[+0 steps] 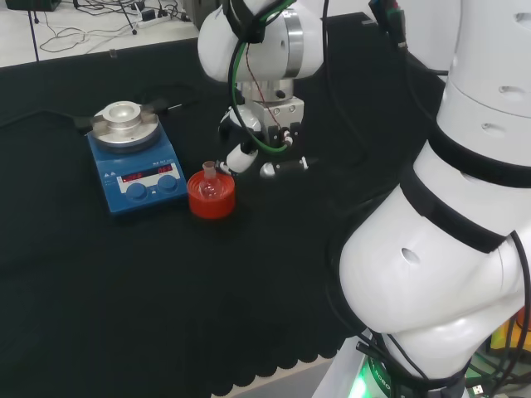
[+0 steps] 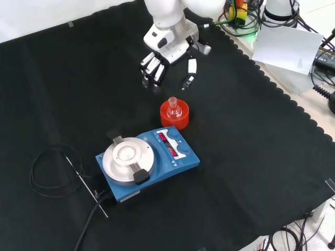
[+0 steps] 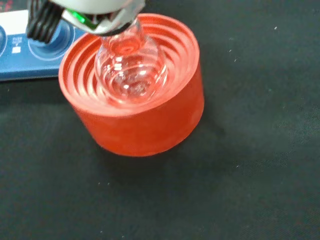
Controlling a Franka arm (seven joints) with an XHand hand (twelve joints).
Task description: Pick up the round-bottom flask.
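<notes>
Currently the hand (image 2: 168, 57) hovers with fingers (image 2: 153, 68) released, apart from the round-bottom flask (image 2: 174, 111).

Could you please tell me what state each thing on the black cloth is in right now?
Clear glass round-bottom flask: upright, seated in its stand, not held.
Red ribbed ring stand: on the cloth beside the stirrer.
Blue magnetic stirrer with round metal plate: red display lit, plate bare.
Black and white hand: open, fingers apart from the flask.

Black cloth (image 2: 251, 172) with scalloped edge over the worktop, pale floor (image 1: 75, 33) beyond with loose cables (image 1: 91, 21) in head view, white paper sheet (image 2: 285, 49) and wiring beside the cloth in front view
</notes>
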